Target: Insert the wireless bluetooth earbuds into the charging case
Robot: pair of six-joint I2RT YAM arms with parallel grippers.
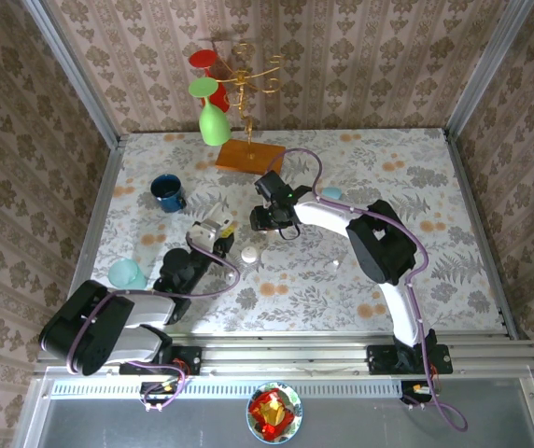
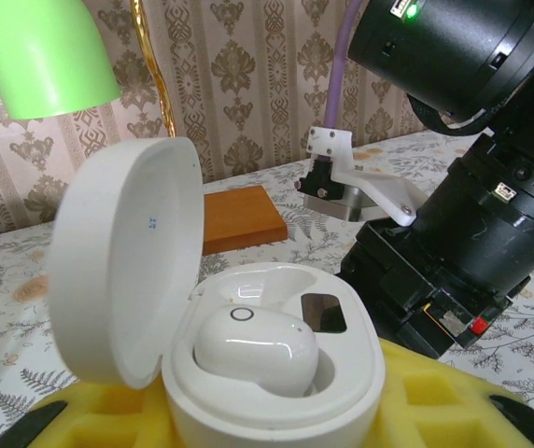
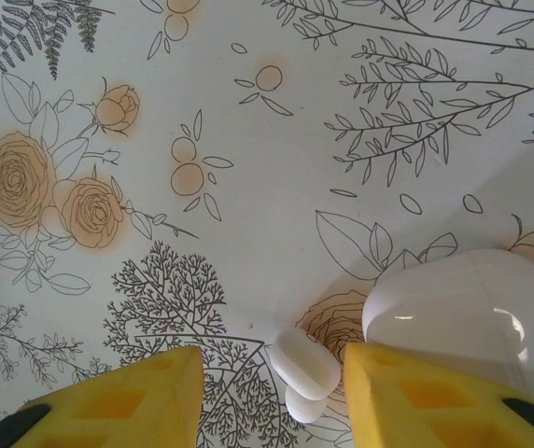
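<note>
My left gripper (image 2: 276, 431) is shut on the open white charging case (image 2: 360, 373), its yellow pads (image 2: 435, 401) against both sides. The lid (image 2: 127, 261) stands up on the left. One glossy white earbud (image 2: 256, 350) sits in a socket of the case. From above, this gripper (image 1: 218, 233) is left of centre. My right gripper (image 3: 272, 392) hangs open just over the table. Another white earbud (image 3: 306, 364) lies on the cloth between the yellow fingers (image 3: 127, 401), close to the right one. From above, the right gripper (image 1: 269, 227) points down beside the left one.
A closed white case (image 3: 458, 313) lies just right of the right gripper. Two white pieces (image 1: 249, 253) lie near the grippers and a small one (image 1: 335, 264) further right. A blue mug (image 1: 167, 192), teal cup (image 1: 127, 273) and gold stand on a wooden base (image 1: 248, 154) stand around.
</note>
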